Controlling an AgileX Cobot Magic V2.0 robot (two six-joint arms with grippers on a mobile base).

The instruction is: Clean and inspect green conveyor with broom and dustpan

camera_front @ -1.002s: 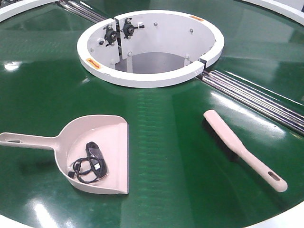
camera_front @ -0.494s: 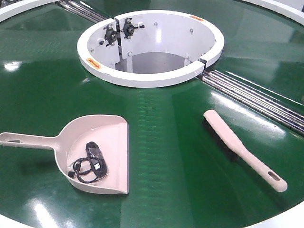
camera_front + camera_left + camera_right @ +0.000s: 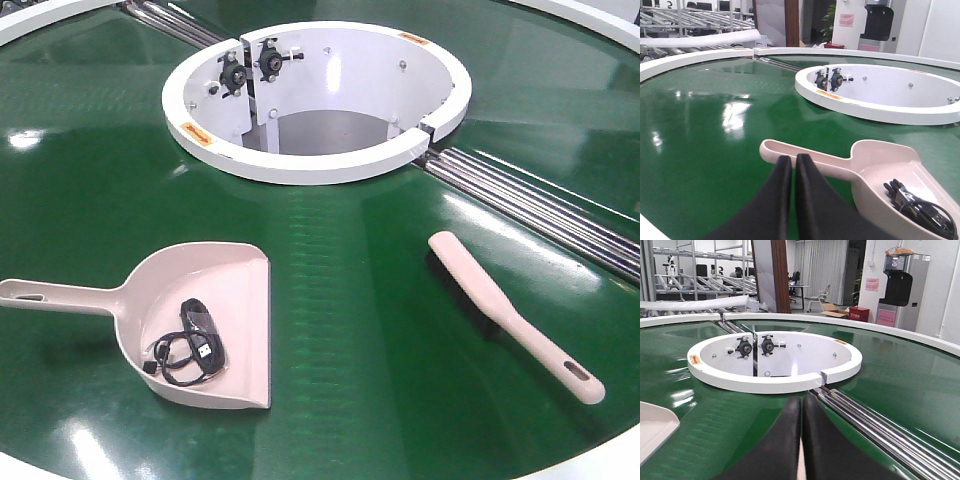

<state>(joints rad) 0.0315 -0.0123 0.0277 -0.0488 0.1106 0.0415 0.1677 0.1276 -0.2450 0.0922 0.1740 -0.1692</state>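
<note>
Green conveyor (image 3: 340,300) shows no change since a second ago: dustpan (image 3: 215,320) with black cable (image 3: 190,345) lies near its front edge, broom (image 3: 505,310) toward the right edge. Left hand (image 3: 792,162) and right hand (image 3: 801,405) are clenched, empty; sweeping looks finished.

The green conveyor (image 3: 340,300) was a glossy dark green with white rims and silver roller strips (image 3: 540,205), and the central hub (image 3: 320,165) was white with small orange labels. The dustpan (image 3: 215,290) and the broom (image 3: 500,305) were pale pinkish-beige, the broom's bristles dark. A black cable (image 3: 190,350) lay in the dustpan, and both grippers' fingers (image 3: 785,195) were black.
</note>
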